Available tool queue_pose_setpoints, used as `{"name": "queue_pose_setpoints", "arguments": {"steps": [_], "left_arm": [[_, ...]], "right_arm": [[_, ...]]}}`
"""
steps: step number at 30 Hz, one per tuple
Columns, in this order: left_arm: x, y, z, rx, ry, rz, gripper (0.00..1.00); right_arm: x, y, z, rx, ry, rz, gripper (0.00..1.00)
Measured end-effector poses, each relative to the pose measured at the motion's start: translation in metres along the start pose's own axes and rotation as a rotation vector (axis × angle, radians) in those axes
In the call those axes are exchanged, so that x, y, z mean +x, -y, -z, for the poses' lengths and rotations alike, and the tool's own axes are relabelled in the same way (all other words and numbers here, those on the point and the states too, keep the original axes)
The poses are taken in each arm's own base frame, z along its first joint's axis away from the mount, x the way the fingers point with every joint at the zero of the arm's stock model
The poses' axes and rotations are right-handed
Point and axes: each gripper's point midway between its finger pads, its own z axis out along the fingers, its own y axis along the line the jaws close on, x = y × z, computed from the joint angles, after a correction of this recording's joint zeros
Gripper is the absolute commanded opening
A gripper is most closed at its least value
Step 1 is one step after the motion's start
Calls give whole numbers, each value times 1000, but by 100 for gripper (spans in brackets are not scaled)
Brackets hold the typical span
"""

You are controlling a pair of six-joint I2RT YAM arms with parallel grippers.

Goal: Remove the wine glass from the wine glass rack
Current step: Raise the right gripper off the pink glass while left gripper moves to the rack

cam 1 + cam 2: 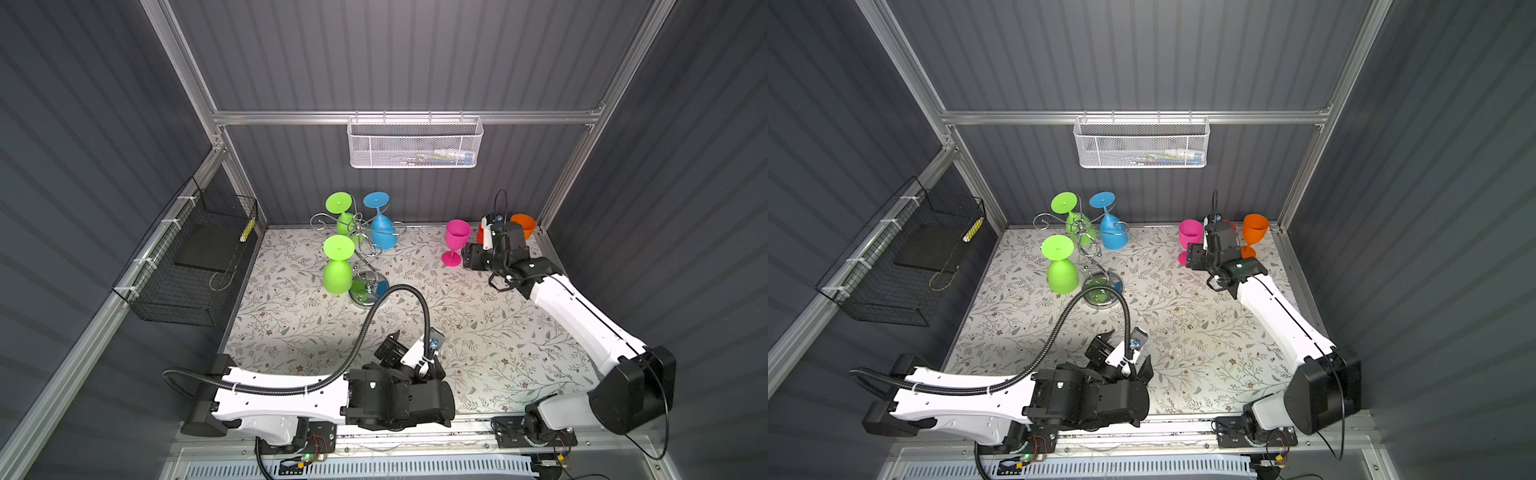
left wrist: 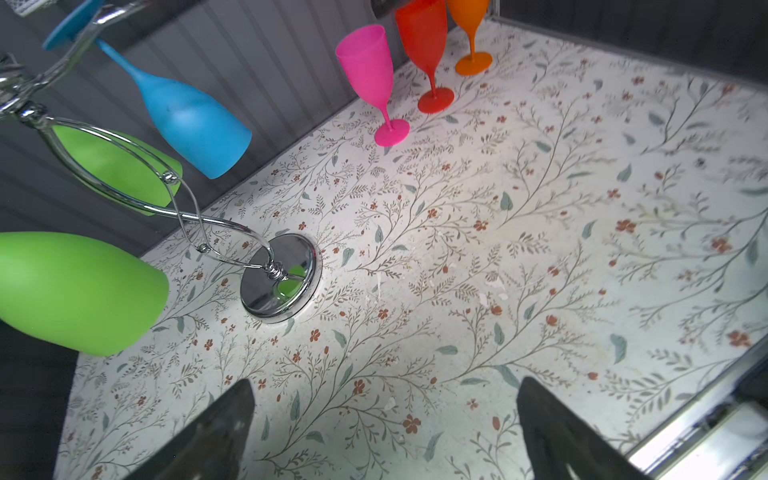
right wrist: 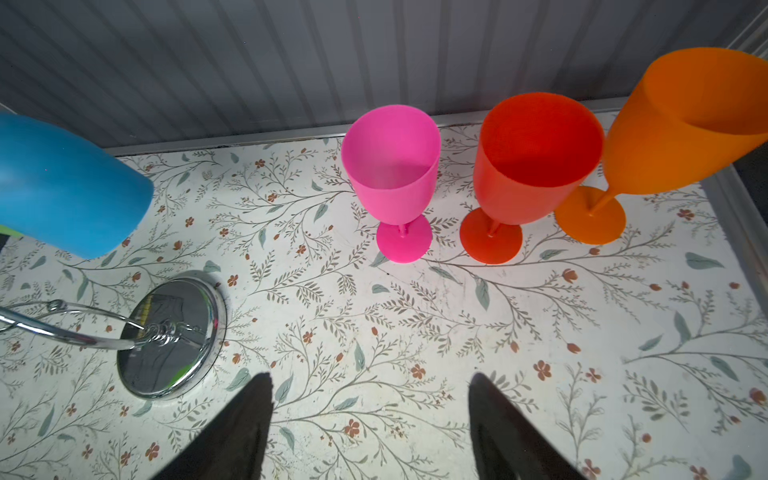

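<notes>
On the floral surface (image 1: 457,316) we saw the wine glass rack (image 2: 257,291) upright, blue glass (image 1: 383,235) hanging bowl-down; left tool (image 2: 384,384), right tool (image 3: 372,378) released.

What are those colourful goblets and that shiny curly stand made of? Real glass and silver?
The wine glass rack looks like chrome-plated metal wire: its round base mirrors its surroundings. The pink glass and the hanging blue glass look like matte plastic, probably not real glass: opaque, even colour, only a soft sheen.
</notes>
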Motion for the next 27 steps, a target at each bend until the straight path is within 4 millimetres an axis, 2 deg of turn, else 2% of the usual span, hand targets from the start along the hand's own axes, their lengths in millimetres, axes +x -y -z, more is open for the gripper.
{"name": "queue_pose_setpoints", "arguments": {"steps": [8,12,18,22,27], "left_arm": [[-36,-19,20,3,82,161,97],[-56,-33,31,-13,129,212,97],[-81,-85,62,-32,228,342,97],[-109,-122,88,-56,306,428,97],[-124,-152,100,-122,348,454,95]], "right_arm": [[24,-20,2,-68,32,28,76],[19,-25,6,-89,68,30,76],[7,-32,13,-115,125,27,76],[7,-37,14,-126,132,35,76],[9,-44,17,-143,133,50,76]]}}
